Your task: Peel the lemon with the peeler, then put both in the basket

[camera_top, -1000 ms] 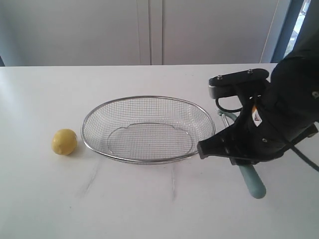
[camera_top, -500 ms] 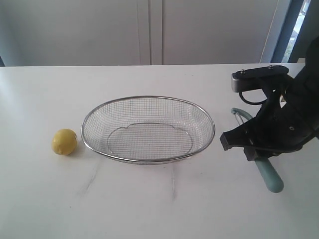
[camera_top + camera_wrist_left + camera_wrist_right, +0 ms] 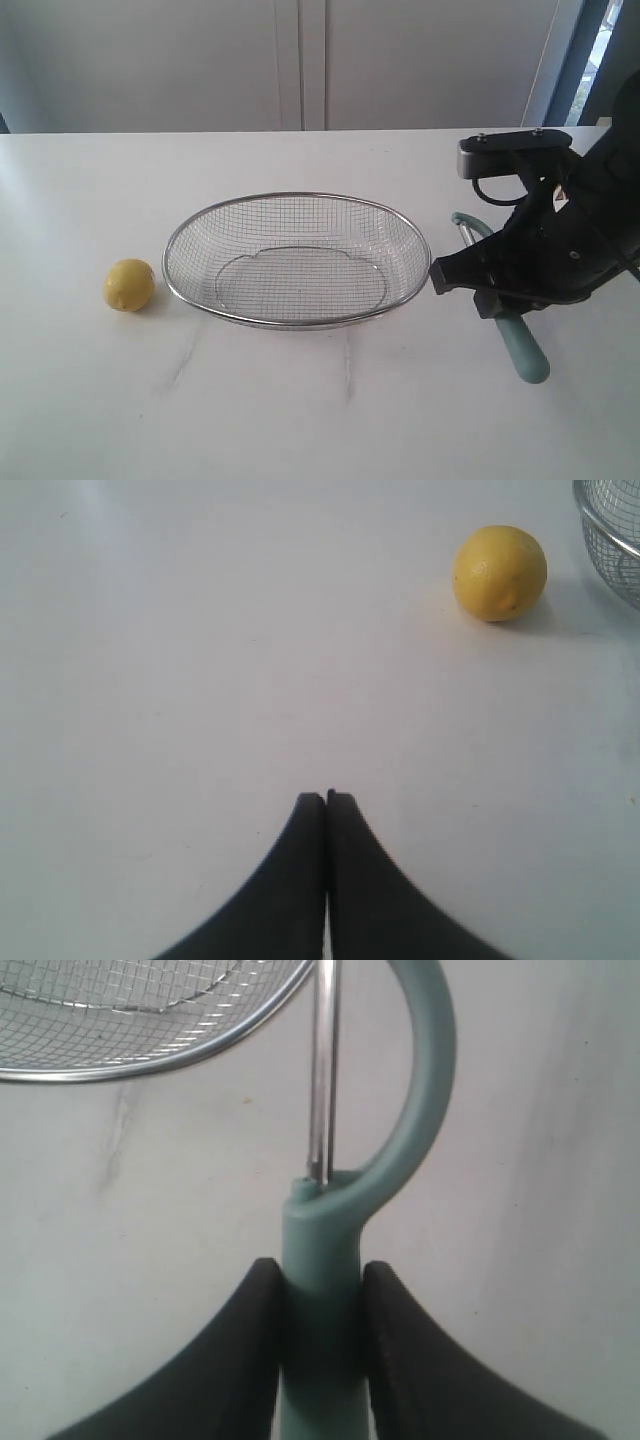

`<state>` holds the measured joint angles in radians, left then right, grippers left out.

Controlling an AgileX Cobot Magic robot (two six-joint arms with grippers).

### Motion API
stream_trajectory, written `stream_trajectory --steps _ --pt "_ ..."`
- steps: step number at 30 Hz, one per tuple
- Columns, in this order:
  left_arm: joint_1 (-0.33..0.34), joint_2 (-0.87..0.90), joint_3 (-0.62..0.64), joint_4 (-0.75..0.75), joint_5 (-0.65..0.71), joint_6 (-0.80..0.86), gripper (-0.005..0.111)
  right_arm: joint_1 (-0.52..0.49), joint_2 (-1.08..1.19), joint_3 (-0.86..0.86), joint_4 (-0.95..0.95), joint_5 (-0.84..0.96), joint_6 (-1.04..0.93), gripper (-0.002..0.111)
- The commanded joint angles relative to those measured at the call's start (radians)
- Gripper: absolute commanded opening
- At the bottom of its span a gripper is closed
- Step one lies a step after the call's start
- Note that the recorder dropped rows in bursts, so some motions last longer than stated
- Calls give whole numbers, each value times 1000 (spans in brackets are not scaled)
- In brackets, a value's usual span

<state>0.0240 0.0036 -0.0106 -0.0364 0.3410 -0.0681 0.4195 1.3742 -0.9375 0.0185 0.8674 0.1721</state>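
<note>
In the exterior view, your right hand [image 3: 492, 296] is low over the slim peeler [image 3: 522, 350]. The butt of its long, pale teal handle sticks out behind the hand and its curved head shows ahead of it. The wide, shallow oval basket [image 3: 168, 262] of silver wire mesh with a thick metal rim lies just beside that hand. The small round yellow lemon [image 3: 130, 285] sits on the basket's far side, well apart from the hand, on the smooth white bench [image 3: 300, 410]. Your left hand is out of this shot.

In the left wrist view, your left hand [image 3: 326, 800] has its two dark fingers pressed together and holds nothing. It hangs over bare bench. The lemon [image 3: 499, 572], matte and faintly dimpled, lies well ahead of it and off to one side, close to the basket's rim [image 3: 605, 530].

In the right wrist view, your right hand [image 3: 322, 1280] is pinching the peeler's smooth handle just below the head, with one black pad on each side. The narrow metal blade [image 3: 322, 1080] runs straight out ahead, beside the looped teal arch, towards the basket.

I judge that you are at the first step: the tool is gripped and nothing is peeled. Whether the peeler has left the bench, I cannot tell. Next you would need to spread your left hand and take the lemon. It is round and likely to roll, so close on it squarely before bringing the blade across.
</note>
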Motion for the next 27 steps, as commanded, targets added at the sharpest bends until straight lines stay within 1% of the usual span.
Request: stream_trajectory --steps 1,9,17,24,27 --pt "3 -4 11 15 -1 3 0 -7 -8 -8 1 -19 -14 0" --pt "3 -4 11 15 -53 3 0 -7 -8 -8 40 -31 -18 0" --pt "3 -4 11 15 -215 3 0 -7 -8 -8 53 -35 -18 0" --pt "3 -4 11 15 -409 3 0 -7 -8 -8 56 -35 -18 0" --pt "3 -4 11 15 -464 3 0 -7 -8 -8 55 -38 -18 0"
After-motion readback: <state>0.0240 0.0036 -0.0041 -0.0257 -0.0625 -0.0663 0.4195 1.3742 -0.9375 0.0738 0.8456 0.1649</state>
